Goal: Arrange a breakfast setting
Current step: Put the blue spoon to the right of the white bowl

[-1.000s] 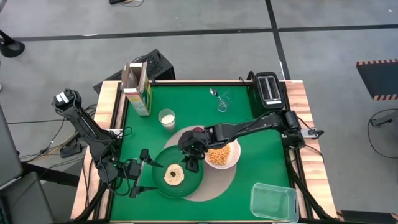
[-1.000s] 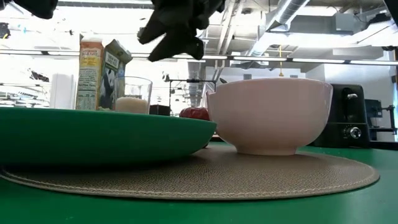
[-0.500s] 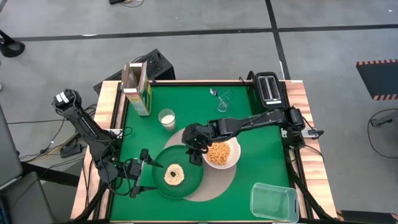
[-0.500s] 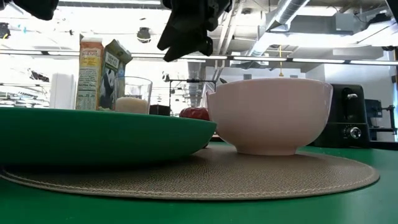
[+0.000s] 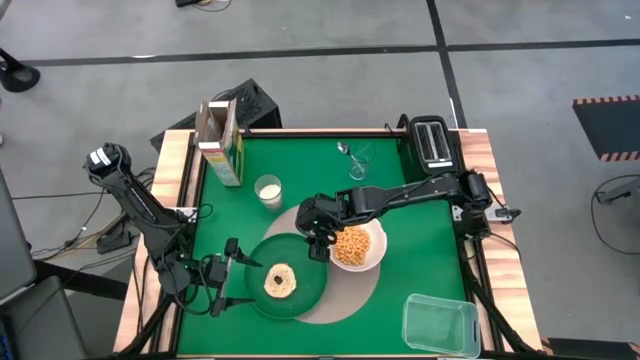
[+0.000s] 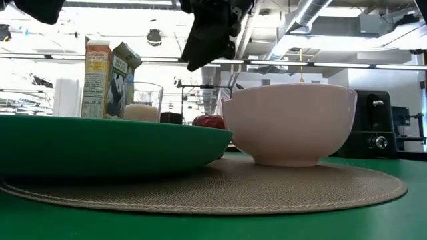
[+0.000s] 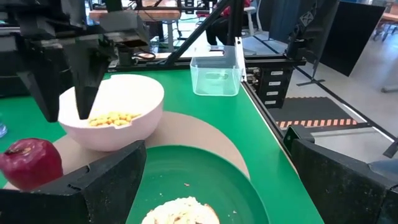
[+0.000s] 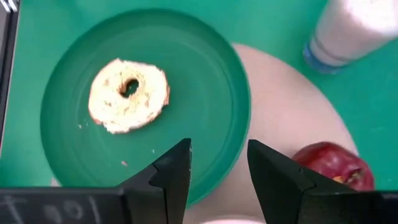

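Since a second before, the right gripper (image 5: pixel 320 243) had drawn back off the round dark-green plate (image 5: pixel 306 290) toward the white bowl (image 5: pixel 372 252) of yellow cereal, its fingers (image 8: pixel 171 171) slightly parted and empty above the plate's rim. The plate, carrying a bagel (image 5: pixel 279 281), and the bowl sat touching on the round tan mat (image 5: pixel 355 295). A red apple (image 8: pixel 329 163) lay on the mat beside them. The left gripper (image 5: pixel 226 276) waited at the plate's left edge, fingers (image 7: pixel 106 183) spread wide, holding nothing. The colourful cereal box (image 5: pixel 220 142) stood at the green worktop's (image 5: pixel 300 160) far left corner, with a clear glass (image 5: pixel 360 162) well apart from the mat.
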Motion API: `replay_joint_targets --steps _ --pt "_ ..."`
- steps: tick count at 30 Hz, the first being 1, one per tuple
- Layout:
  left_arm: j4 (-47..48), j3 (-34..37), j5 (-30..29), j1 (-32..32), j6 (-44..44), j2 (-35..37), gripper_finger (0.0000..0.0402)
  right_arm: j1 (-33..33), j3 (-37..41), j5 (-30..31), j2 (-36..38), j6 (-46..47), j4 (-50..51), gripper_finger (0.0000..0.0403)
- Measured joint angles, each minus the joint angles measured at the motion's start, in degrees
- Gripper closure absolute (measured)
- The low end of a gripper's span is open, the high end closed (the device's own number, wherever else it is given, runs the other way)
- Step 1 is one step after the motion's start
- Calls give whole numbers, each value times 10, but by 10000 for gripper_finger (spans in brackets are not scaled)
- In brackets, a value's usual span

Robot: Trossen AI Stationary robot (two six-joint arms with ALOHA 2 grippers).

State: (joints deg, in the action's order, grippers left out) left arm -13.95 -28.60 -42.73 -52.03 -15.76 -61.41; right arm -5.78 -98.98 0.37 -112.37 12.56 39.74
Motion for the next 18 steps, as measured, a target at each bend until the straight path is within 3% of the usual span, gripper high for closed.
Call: replay_joint_targets --steps 18 --pt "10 0 -2 0 -2 0 15 -1 -1 28 31 -6 54 218"
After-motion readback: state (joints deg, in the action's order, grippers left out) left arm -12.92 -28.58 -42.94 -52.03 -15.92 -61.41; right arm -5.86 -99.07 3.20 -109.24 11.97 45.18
